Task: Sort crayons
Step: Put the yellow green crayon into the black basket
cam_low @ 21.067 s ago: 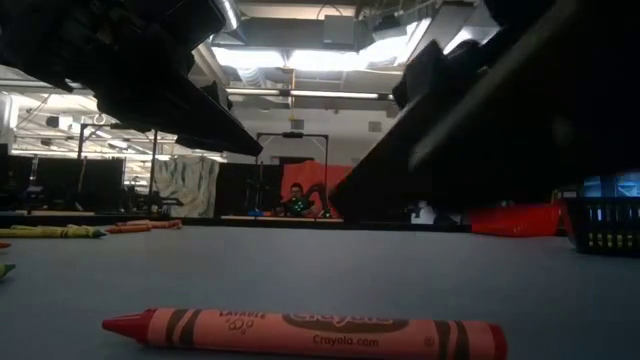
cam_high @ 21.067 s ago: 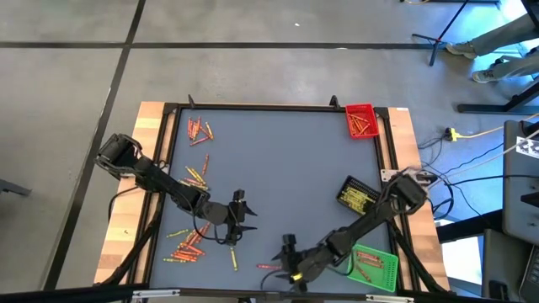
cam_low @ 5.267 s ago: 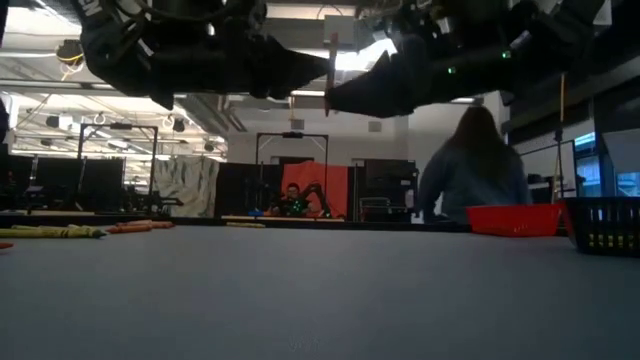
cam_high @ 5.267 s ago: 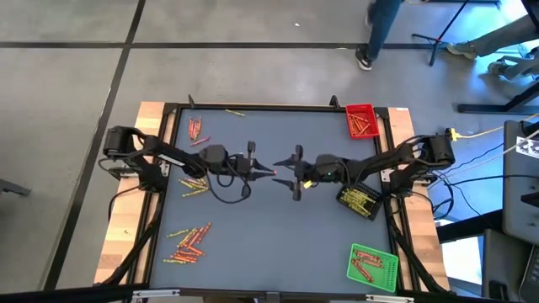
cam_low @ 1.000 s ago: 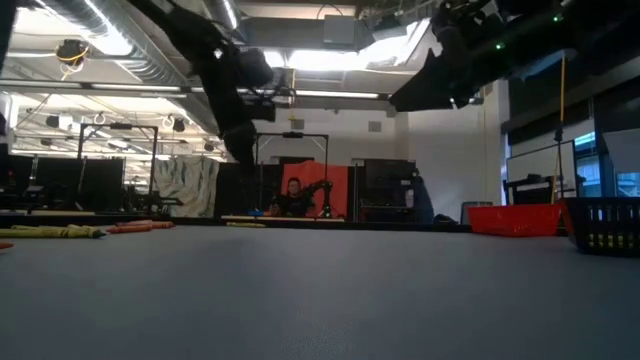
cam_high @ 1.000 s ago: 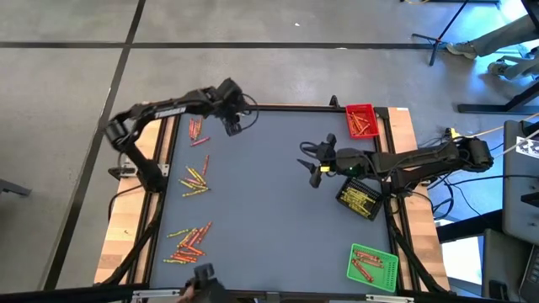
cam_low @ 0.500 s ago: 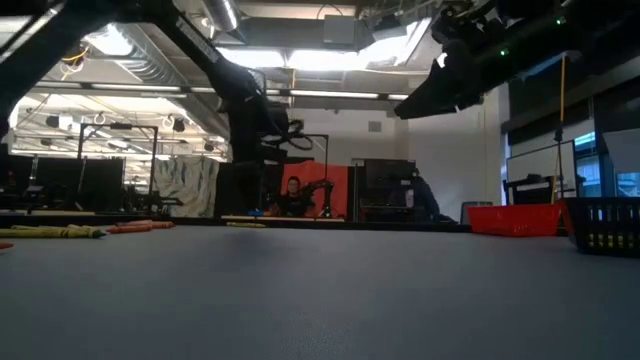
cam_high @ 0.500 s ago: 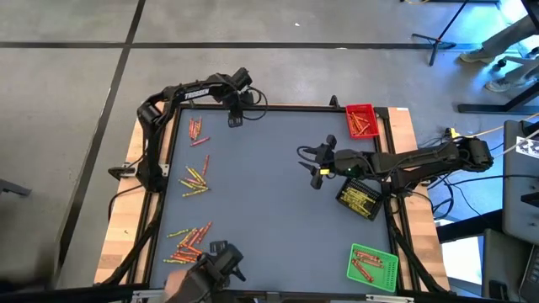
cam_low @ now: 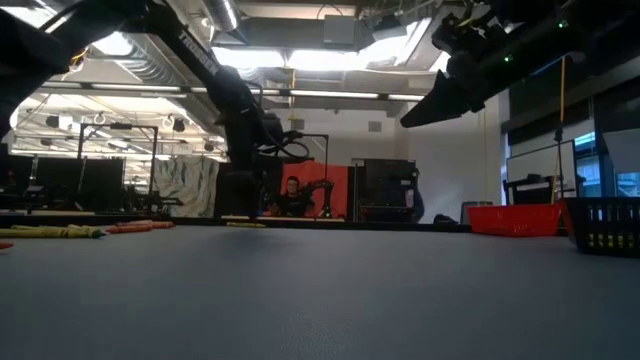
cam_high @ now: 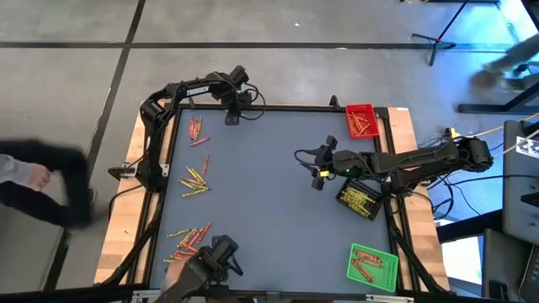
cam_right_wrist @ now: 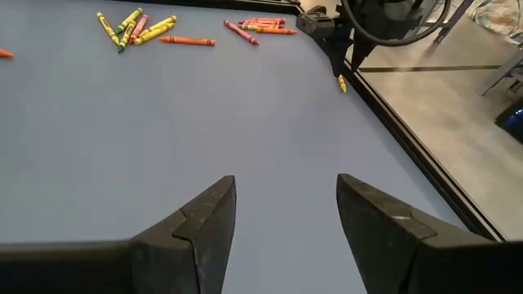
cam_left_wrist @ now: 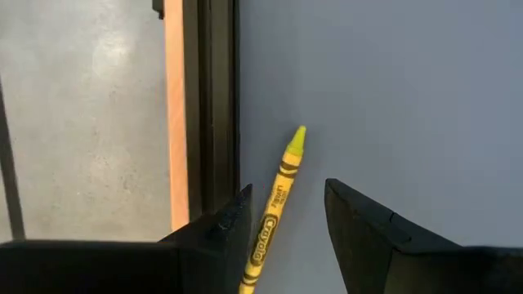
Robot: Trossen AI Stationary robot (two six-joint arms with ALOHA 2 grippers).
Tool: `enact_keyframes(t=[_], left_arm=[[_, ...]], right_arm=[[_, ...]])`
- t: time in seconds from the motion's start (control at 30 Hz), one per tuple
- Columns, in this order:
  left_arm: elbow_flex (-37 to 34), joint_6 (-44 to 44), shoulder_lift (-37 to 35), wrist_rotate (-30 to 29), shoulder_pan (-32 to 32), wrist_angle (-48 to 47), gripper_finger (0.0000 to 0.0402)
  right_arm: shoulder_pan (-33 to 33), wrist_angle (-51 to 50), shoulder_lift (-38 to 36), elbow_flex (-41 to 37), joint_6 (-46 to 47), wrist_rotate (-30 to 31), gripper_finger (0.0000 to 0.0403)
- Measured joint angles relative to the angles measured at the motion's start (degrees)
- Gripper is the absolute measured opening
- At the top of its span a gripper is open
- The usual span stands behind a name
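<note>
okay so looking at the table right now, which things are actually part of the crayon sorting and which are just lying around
Part of the job:
- yellow crayon between the left gripper's open fingers, by the far edge
- loose crayon piles on the left side
- red tray, black tray, green tray
- right gripper, open, empty, mid-table

Just lying about:
- cables beside the table
- a person passing on the left

Mat centre [cam_high: 269, 210] open; black frame rail [cam_left_wrist: 208, 106] crowds yellow crayon [cam_left_wrist: 282, 175]; trays line right edge.

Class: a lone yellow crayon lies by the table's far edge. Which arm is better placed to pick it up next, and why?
Probably the left. The left gripper hangs open right over the yellow crayon, fingers either side. The right gripper is open too, but sits mid-table, well away.
</note>
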Motion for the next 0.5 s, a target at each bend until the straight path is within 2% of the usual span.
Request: enact_keyframes(t=[0.13, 0.3, 0.5], left_arm=[[-0.3, -0.2, 0.2, 2.5, 0.4, 0.8, 0.014], [-1.4, 1.1, 0.4, 2.5, 0.7, 3.3, 0.014], [-1.5, 1.0, 0.4, 3.3, 1.0, 1.6, 0.014]], right_arm=[[0.0, 0.0, 0.0, 0.0, 0.0, 0.0, 0.0211], [0.0, 0.0, 0.0, 0.0, 0.0, 0.3, 0.0211], [0.0, 0.0, 0.0, 0.0, 0.0, 0.4, 0.0211]])
